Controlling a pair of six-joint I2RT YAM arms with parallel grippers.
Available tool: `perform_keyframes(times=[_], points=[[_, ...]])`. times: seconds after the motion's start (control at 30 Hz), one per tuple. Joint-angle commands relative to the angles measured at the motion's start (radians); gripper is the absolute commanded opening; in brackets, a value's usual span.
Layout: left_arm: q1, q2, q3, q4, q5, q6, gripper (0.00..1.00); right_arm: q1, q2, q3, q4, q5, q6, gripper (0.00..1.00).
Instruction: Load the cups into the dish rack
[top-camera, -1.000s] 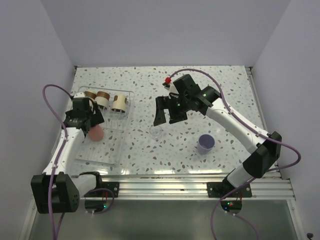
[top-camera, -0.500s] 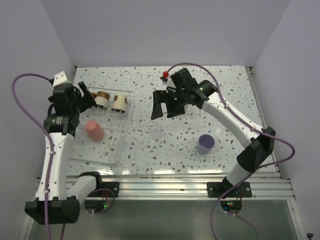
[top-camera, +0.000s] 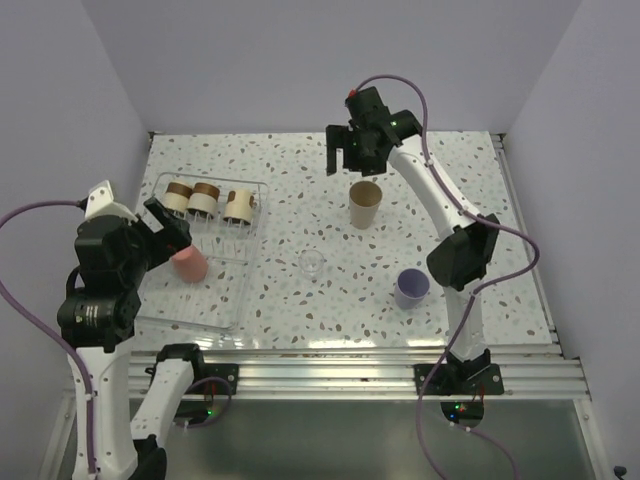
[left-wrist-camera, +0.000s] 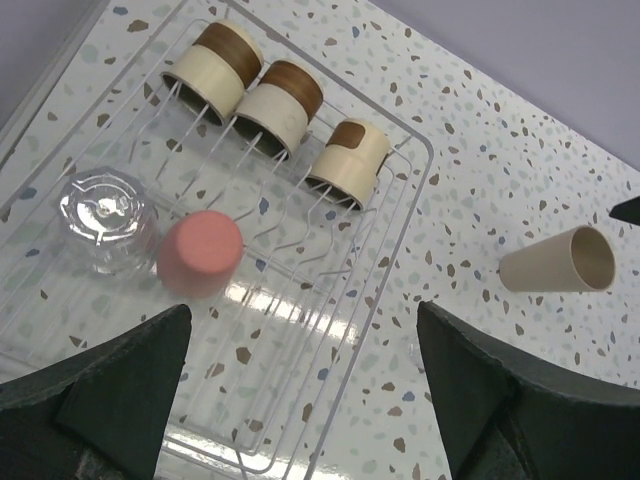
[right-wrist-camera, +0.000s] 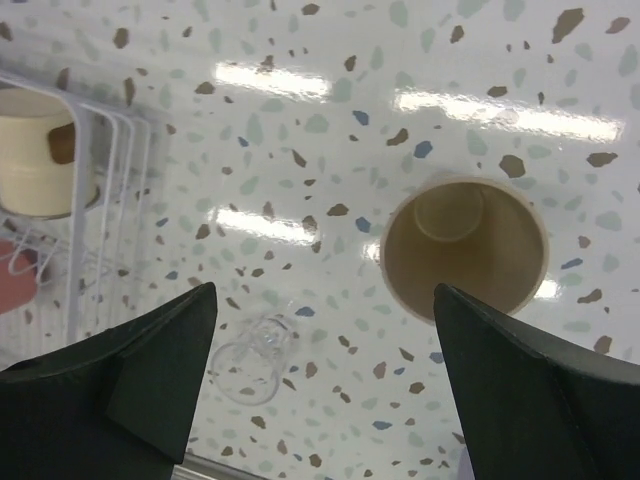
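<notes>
Cups: five of eight are in the dish rack (top-camera: 215, 297). The three brown-banded cream cups (left-wrist-camera: 275, 100) lean in a row on the far pegs. One clear cup (left-wrist-camera: 102, 220) and the coral cup (left-wrist-camera: 200, 255) stand mouth down beside each other.

Change noted: a second ago the left fingers (left-wrist-camera: 110, 385) were low over the coral cup. They are now lifted well clear, spread wide and empty, so that cup counts as delivered.

The right fingers (right-wrist-camera: 140, 370) have moved from mid-surface to the far side, also spread and empty. The tall beige cup (top-camera: 365, 204), masked by that arm before, is now seen upright directly below them.

Outstanding on the surface (top-camera: 480, 200): the beige cup, the second clear cup (top-camera: 313, 263) and the lavender cup (top-camera: 412, 287). In this inspector's judgement, the beige cup is the likely next pick.
</notes>
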Motion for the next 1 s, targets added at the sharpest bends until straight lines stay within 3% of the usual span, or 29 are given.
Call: perform_keyframes(times=[0.0, 0.23, 0.43, 0.47, 0.53, 0.57, 0.67, 0.7, 0.73, 0.97], points=[[-0.001, -0.044, -0.009, -0.106, 0.038, -0.053, 0.96, -0.013, 0.086, 0.075, -0.073, 0.124, -0.030, 0.92], [-0.003, -0.105, -0.005, -0.180, 0.032, -0.086, 0.95, -0.038, 0.154, 0.087, -0.075, 0.155, -0.032, 0.87], [-0.003, -0.129, 0.006, -0.220, 0.023, -0.101, 0.94, -0.038, 0.129, -0.072, -0.044, 0.160, -0.041, 0.72], [-0.004, -0.134, 0.007, -0.225, 0.021, -0.106, 0.94, -0.035, 0.128, -0.098, -0.041, 0.158, -0.049, 0.63], [-0.003, -0.144, 0.006, -0.235, 0.018, -0.109, 0.94, -0.033, 0.123, -0.117, -0.033, 0.155, -0.050, 0.56], [-0.003, -0.146, 0.006, -0.237, 0.017, -0.112, 0.94, -0.032, 0.121, -0.127, -0.027, 0.152, -0.055, 0.41], [-0.003, -0.151, 0.003, -0.237, 0.017, -0.118, 0.94, -0.022, 0.129, -0.124, -0.030, 0.151, -0.058, 0.24], [-0.003, -0.149, 0.003, -0.235, 0.017, -0.119, 0.94, -0.021, 0.129, -0.123, -0.032, 0.149, -0.058, 0.08], [-0.003, -0.148, 0.003, -0.231, 0.020, -0.118, 0.94, -0.016, 0.129, -0.118, -0.033, 0.140, -0.059, 0.00], [-0.003, -0.102, 0.004, -0.182, 0.050, -0.112, 0.94, 0.056, 0.040, -0.002, -0.062, 0.131, -0.044, 0.00]])
